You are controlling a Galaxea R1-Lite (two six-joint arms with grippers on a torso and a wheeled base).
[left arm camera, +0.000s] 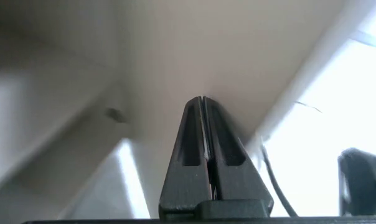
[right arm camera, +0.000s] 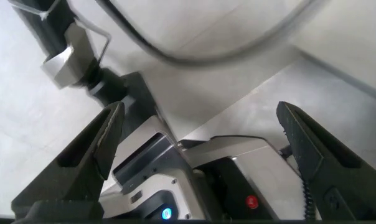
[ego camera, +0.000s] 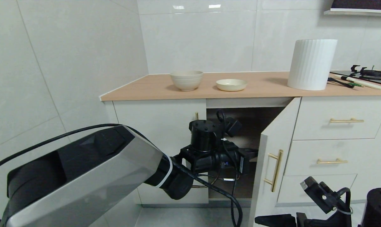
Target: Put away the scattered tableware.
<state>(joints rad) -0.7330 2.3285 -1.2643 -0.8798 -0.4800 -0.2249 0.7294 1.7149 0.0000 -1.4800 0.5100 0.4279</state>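
On the wooden countertop (ego camera: 146,88) a beige bowl (ego camera: 186,80) stands to the left of a shallow cream dish (ego camera: 231,84). My left arm's wrist (ego camera: 209,148) sits low in the opening of the cabinet (ego camera: 241,126) under the counter, well below both dishes. My left gripper (left arm camera: 202,102) is shut with its fingers pressed together, nothing between them, and points at a pale inner surface. My right arm (ego camera: 323,197) hangs low at the right near the floor. My right gripper (right arm camera: 200,112) is open and holds nothing.
The cabinet door (ego camera: 272,157) with a brass handle stands swung open towards me. A tall white ribbed container (ego camera: 312,64) is on the counter to the right, with utensils (ego camera: 354,82) beyond it. Drawers (ego camera: 342,119) fill the right side. A tiled wall closes the left.
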